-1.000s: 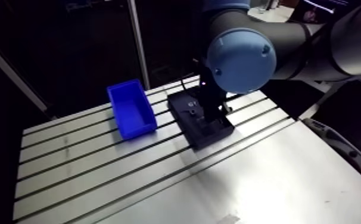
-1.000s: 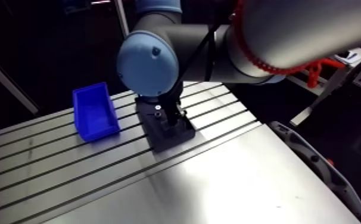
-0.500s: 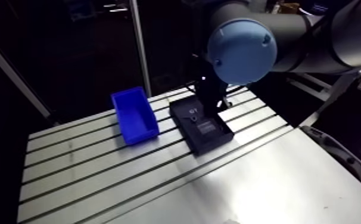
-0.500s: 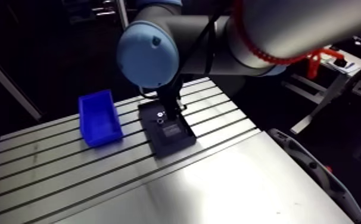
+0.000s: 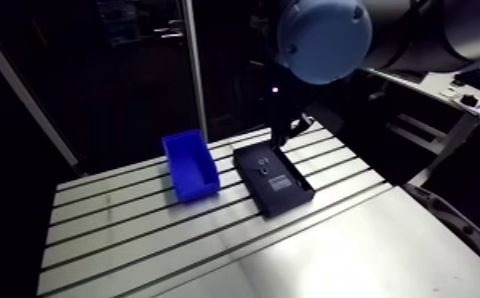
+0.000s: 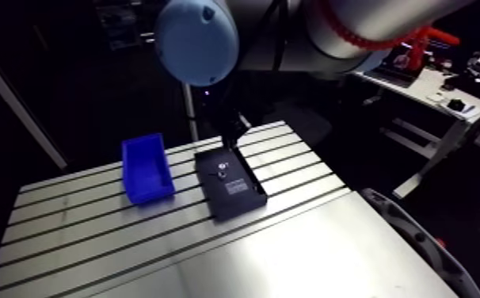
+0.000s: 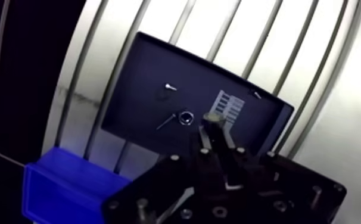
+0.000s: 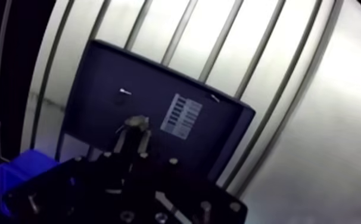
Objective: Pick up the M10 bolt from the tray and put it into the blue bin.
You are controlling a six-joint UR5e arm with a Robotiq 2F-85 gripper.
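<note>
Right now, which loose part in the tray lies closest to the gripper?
The ring-shaped part, right beside the gripper holding the M10 bolt; the small screw lies farther off in the black tray.

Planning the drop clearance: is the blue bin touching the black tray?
Apart. The arm view shows a strip of bare table between the blue bin and the tray.

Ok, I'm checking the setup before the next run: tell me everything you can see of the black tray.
The black tray is a shallow rectangular dish with a low raised rim, plastic-looking. It lies flat on the slotted aluminium table, across several slots, beside the blue bin, with a strip of table between them. Inside are a white printed label, a small metal ring and a tiny bright piece. The gripper hangs above it.
</note>
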